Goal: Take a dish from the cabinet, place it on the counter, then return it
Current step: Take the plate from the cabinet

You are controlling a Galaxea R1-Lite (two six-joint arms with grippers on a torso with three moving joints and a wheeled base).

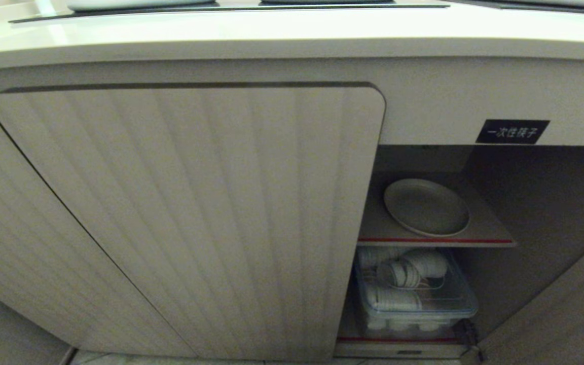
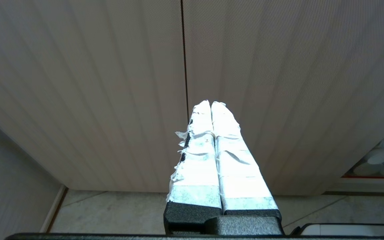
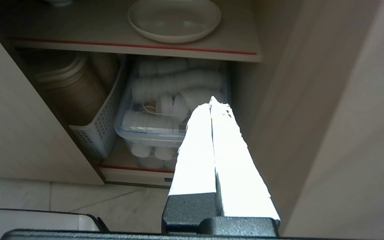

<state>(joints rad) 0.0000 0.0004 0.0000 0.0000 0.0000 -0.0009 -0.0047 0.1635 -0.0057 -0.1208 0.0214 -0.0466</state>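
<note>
The cream dish (image 1: pixel 426 207) lies flat on the upper shelf inside the open right bay of the cabinet (image 1: pixel 190 218); in the right wrist view the dish (image 3: pixel 174 20) shows well beyond my fingers. My right gripper (image 3: pixel 211 101) is shut and empty, low in front of the open bay, level with the clear box. My left gripper (image 2: pixel 210 104) is shut and empty, facing the closed ribbed doors (image 2: pixel 112 83). Neither arm shows in the head view. The counter (image 1: pixel 271 35) runs above the cabinet.
Under the shelf (image 1: pixel 434 242) stands a clear lidded box of white cups (image 1: pixel 413 296), with a white perforated basket of brown stacked cups (image 3: pixel 88 110) beside it. A black label (image 1: pixel 512 132) sits above the bay. The open door's inner face (image 3: pixel 338 133) stands close on the right. Tiled floor (image 3: pixel 78 200) lies below.
</note>
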